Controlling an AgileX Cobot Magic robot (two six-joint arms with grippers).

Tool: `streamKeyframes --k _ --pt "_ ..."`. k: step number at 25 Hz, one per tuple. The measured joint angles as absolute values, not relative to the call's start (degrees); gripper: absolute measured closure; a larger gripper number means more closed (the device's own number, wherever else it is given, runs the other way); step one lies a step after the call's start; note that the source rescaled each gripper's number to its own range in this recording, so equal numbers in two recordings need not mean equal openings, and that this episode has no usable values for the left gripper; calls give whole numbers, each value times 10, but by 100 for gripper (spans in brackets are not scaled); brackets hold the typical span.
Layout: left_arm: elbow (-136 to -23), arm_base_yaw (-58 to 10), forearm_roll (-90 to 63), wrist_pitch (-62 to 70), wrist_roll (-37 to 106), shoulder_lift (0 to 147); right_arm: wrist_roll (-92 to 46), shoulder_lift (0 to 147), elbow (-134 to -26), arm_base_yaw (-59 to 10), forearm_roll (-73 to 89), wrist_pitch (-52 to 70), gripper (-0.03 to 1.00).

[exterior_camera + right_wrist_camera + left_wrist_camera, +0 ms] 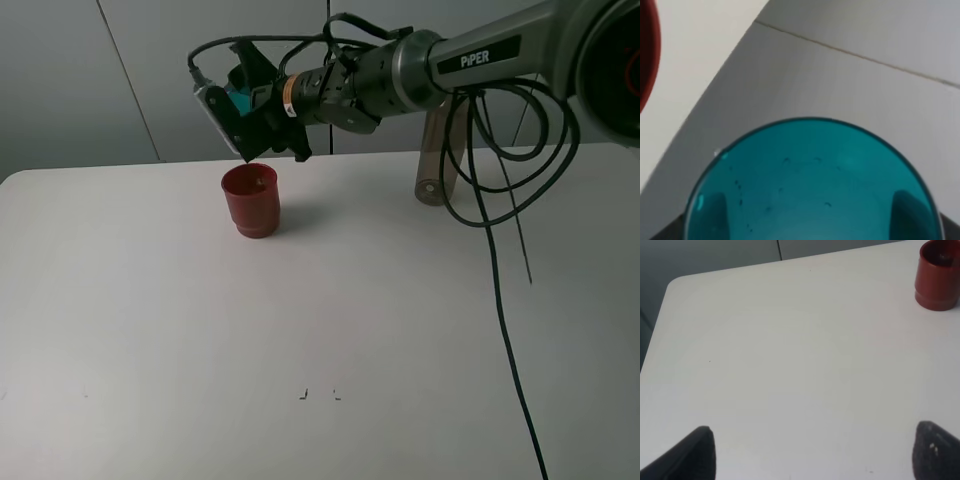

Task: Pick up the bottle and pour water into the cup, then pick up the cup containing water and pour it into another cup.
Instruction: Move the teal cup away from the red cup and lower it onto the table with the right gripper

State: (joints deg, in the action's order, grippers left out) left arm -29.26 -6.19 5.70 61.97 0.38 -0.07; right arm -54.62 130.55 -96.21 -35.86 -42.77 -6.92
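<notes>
**Teal cup tipped over the red-brown cup**

The right pincer [258, 118] holds the teal cup [240, 100] on its side in the air, clamped around it, directly above the red-brown cup [251, 200]. The red-brown cup stands upright on the white worktop [300, 320], towards its far edge. The bottle [438, 155] stands behind the right arm, partly hidden by cables. The left pincer [815, 450] hovers over bare worktop, its jaws wide apart and holding nothing.

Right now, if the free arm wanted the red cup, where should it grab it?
Probably around the wide upper wall of the red-brown cup, coming in level from the side: it stands upright and alone on the table, and its base steps narrower. The left gripper is open.
</notes>
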Motion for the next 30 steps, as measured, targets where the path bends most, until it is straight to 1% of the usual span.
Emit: streamKeyframes --k 7,11,14,22,25,30 --pt "-293 -62 57 620 4 -1 -104 1247 -957 -359 -421 -38 82" --pt "-293 -62 57 620 4 -1 76 1204 -927 -359 -413 -29 82" --pt "-293 -62 57 620 4 -1 164 1168 -889 -356 -407 -28 82" --pt "-293 -62 57 620 4 -1 338 1066 -750 -336 -369 -24 82" --pt "-293 -62 57 620 4 -1 365 1034 -695 -326 -353 -26 82" --pt "-293 -62 57 620 4 -1 372 1015 -608 -301 -337 -54 82"
